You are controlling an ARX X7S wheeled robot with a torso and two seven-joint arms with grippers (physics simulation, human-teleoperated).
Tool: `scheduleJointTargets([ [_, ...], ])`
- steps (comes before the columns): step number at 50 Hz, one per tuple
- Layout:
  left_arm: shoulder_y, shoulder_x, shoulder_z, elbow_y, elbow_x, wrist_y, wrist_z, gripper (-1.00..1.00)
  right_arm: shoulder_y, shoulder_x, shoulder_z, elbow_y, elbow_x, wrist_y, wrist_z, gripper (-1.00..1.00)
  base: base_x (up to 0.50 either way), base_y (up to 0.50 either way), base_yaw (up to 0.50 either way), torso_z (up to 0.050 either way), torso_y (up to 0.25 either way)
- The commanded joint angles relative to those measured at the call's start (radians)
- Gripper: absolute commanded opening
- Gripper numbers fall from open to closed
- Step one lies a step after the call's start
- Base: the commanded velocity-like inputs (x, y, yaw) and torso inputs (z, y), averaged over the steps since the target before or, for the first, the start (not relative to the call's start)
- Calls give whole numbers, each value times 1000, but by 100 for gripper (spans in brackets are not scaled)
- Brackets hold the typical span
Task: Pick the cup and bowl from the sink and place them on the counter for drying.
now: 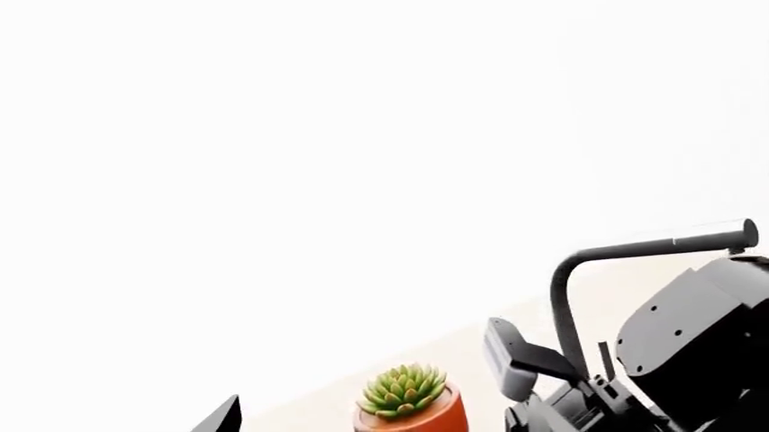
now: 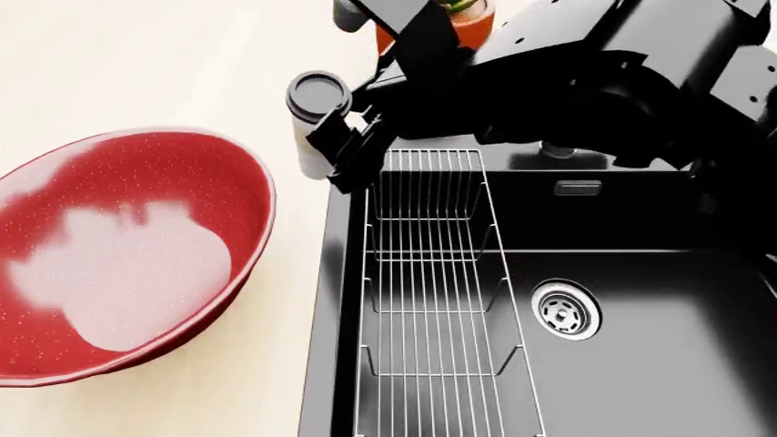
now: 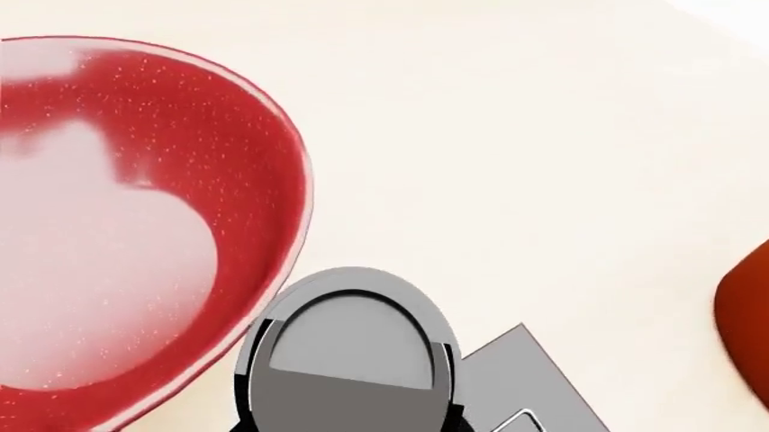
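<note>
From the head camera I can't tell whether the right pincer grips the cup; the arm covers the plant pot behind it. The bowl runs off frame. My left pincer is cropped, its opening unreadable.

Bowl on the desk, left of the sink; cup in the right pincer.

Large round red speckled bowl sits on the pale beige desk, left of the black recessed sink. Small off-white cup with dark round lid is held in the right pincer, just beside the sink's rear left corner. Steel wire rack lies in the sink's left part; round steel drain to its right. Succulent in orange pot behind the sink.
</note>
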Motion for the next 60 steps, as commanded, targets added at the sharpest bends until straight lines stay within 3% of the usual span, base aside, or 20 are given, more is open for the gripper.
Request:
scheduleJointTargets([
  [1,8,-2,-15,0,-6,-4,1,100,-8,-53,-22,60,-19,28,-25,-100,0,0,0,0,0],
  [60,11,2,5,5,16,6,7,100,-93,-89,-37,73,-2,42,-21,-100,0,0,0,0,0],
])
